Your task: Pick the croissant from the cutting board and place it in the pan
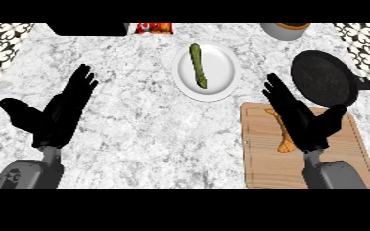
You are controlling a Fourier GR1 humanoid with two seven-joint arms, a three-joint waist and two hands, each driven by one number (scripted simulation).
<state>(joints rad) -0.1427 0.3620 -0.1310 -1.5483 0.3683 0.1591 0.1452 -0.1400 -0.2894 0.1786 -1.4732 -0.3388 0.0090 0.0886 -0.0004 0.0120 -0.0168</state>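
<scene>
An orange-brown croissant (284,144) lies on the wooden cutting board (264,169) at the lower right, largely hidden under my right hand (300,120). That hand hovers over it with its fingers straight and open, pointing away from me. The black pan (323,77) sits just beyond the board at the right, its handle reaching toward the right edge. My left hand (61,110) rests open over the marble counter at the left, fingers up, holding nothing.
A white plate (224,63) with a green vegetable (198,65) on it stands at the middle back. A grey pot (286,30) is at the back right, a red-orange packet (154,27) and a black object (88,28) at the back left.
</scene>
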